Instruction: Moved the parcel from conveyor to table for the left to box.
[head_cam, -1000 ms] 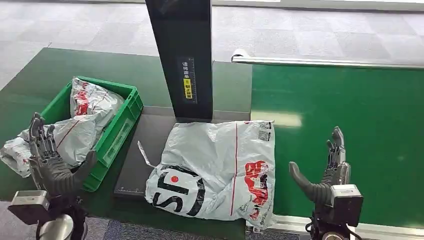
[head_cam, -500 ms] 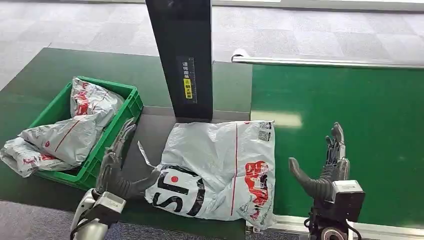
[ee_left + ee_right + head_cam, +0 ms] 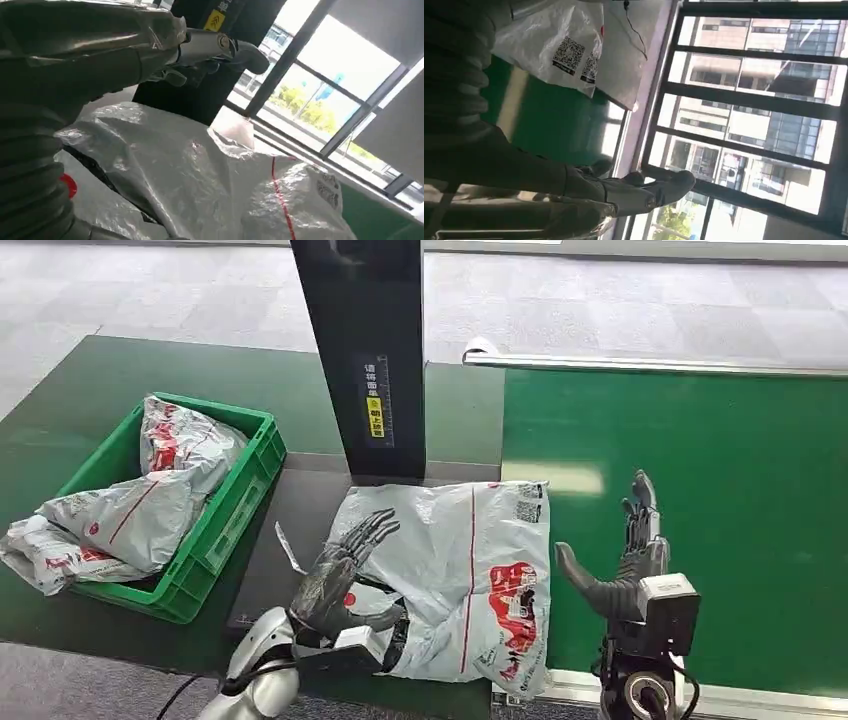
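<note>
A large white plastic parcel [image 3: 455, 570] with red and black print lies across the dark table plate [image 3: 305, 515] and the edge of the green conveyor [image 3: 680, 470]. My left hand [image 3: 345, 570] is spread open over the parcel's left part, fingers pointing away from me. The left wrist view looks along that hand [image 3: 150, 45] over the crinkled parcel [image 3: 200, 170]. My right hand [image 3: 625, 565] stands open over the conveyor just right of the parcel, thumb toward it, holding nothing. A corner of the parcel [image 3: 559, 42] shows in the right wrist view.
A green crate [image 3: 225, 510] at the left holds white parcels [image 3: 165, 475]; one bag [image 3: 40, 550] hangs over its near-left side. A black upright post [image 3: 365, 350] stands right behind the parcel. The conveyor's metal rail [image 3: 650, 364] runs along the far edge.
My left hand has swung right from beside the green crate to above the parcel's left part. My right hand has shifted slightly left toward the parcel. The parcel has stayed in place.
</note>
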`<state>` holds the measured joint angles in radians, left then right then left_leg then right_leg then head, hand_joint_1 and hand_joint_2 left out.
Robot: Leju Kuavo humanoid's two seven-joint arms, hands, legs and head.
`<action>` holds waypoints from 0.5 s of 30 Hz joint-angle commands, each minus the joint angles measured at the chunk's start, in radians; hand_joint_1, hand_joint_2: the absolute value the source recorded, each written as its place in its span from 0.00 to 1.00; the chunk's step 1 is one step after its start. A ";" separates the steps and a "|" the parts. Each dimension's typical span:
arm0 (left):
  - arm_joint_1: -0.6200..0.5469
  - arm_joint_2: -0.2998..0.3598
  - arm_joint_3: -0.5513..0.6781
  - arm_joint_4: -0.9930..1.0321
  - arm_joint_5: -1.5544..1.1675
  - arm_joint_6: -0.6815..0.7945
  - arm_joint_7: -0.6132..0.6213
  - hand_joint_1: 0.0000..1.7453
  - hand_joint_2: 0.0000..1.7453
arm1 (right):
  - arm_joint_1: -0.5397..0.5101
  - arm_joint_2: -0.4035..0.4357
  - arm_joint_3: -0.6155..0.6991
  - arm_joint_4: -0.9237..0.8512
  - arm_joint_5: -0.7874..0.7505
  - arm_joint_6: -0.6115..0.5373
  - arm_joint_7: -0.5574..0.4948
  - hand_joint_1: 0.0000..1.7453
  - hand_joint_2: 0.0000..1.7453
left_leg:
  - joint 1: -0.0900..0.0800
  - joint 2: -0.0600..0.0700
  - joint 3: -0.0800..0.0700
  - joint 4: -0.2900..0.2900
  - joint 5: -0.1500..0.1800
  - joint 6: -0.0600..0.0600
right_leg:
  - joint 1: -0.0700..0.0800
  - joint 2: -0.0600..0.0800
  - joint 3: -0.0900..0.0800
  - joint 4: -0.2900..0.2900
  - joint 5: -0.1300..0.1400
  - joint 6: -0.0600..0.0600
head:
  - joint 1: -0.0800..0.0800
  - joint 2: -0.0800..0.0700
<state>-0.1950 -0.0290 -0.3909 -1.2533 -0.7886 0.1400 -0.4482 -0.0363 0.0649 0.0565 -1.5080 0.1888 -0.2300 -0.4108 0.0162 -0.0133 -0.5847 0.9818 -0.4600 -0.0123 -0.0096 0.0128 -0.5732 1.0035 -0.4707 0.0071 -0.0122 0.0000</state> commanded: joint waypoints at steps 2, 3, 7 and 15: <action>-0.149 0.005 -0.164 0.342 -0.198 0.092 0.095 0.00 1.00 | 0.012 0.012 -0.024 0.010 0.015 0.008 0.014 0.00 1.00 | 0.000 -0.001 0.002 -0.001 0.000 0.001 | 0.000 -0.003 0.003 -0.001 0.000 0.000 | 0.000 0.000; -0.156 0.003 -0.171 0.356 -0.219 0.102 0.106 0.00 1.00 | 0.015 0.014 -0.026 0.007 0.016 0.009 0.014 0.00 1.00 | -0.001 -0.002 0.003 -0.002 0.001 0.001 | 0.000 -0.004 0.004 -0.002 0.000 0.000 | 0.000 0.000; -0.171 -0.001 -0.184 0.384 -0.252 0.099 0.131 0.00 1.00 | 0.025 0.015 -0.032 -0.002 0.017 0.007 0.014 0.00 1.00 | -0.001 -0.001 0.002 -0.001 0.000 0.001 | 0.000 -0.002 0.002 -0.001 0.000 0.000 | 0.000 0.000; -0.171 -0.001 -0.184 0.384 -0.252 0.099 0.131 0.00 1.00 | 0.025 0.015 -0.032 -0.002 0.017 0.007 0.014 0.00 1.00 | -0.001 0.001 0.003 -0.002 0.000 0.001 | 0.000 -0.002 0.004 -0.002 0.000 0.000 | 0.000 0.000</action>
<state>-0.3368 -0.0294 -0.5348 -0.9808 -1.0369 0.2438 -0.3227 -0.0080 0.0694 0.0546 -1.5202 0.2060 -0.2274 -0.4040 0.0162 -0.0132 -0.5843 0.9818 -0.4599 -0.0123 -0.0096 0.0127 -0.5722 1.0035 -0.4707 0.0071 -0.0122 0.0000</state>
